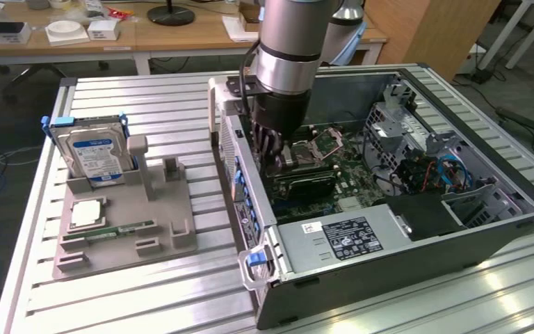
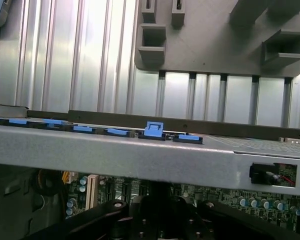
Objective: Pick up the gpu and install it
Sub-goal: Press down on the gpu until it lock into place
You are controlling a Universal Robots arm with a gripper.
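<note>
A: One arm, reaching down into the open computer case. The gripper sits low over the motherboard, jaws clenched.

B: On the gpu?

A: Likely. A dark card lies edge-on just under the jaws, along the board, at about 5 o'clock from the wrist. Contact itself is hidden.

B: Why so deep?

A: My reading: the card has to press straight down into its slot beside the case's rear wall.

B: The grey tray on the bench?

A: At 9 o'clock of the case, holding the hard drive upright and a memory stick flat.
</note>
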